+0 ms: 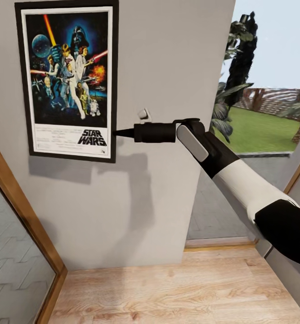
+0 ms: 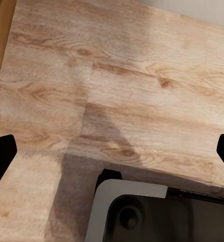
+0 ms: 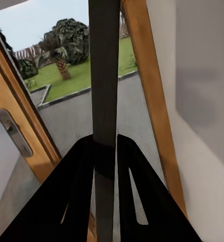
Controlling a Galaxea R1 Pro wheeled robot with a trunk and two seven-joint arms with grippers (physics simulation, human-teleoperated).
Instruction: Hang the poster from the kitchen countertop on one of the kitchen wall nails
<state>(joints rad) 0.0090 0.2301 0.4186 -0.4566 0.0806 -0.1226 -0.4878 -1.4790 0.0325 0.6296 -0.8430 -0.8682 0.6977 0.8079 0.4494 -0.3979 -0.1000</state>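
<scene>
while upright, poster [image 1: 69, 76] sits in right pincer [image 1: 122, 133].

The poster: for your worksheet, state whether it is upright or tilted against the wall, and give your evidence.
Upright. The poster is held clear of the grey wall, lettering level at its bottom; the right gripper is shut on its right edge. No nail holds it.

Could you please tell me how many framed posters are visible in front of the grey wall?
1: the tall black-framed Star Wars poster in front of the grey wall, its right edge pinched by the right gripper.
</scene>
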